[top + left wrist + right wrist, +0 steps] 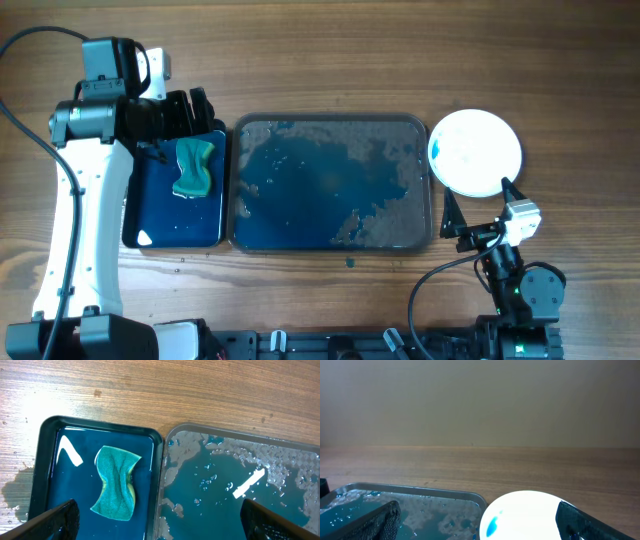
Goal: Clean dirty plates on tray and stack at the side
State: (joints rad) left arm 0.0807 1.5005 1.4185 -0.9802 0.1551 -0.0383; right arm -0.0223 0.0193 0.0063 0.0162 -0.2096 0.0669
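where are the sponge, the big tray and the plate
sponge (193, 168): overhead view, on its narrow waist
big tray (320, 190): overhead view, on the bare wet floor
plate (475, 152): overhead view, on the centre of its white face

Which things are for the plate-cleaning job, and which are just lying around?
For the job: white plate, big wet tray, green sponge.
Just lying around: small blue tray holding the sponge, little blue drip beside the big tray.

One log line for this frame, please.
left fingers open over small blue tray | sponge lying in it | right fingers open by plate | tray wet, no plates on it | plate beside tray, blue smear
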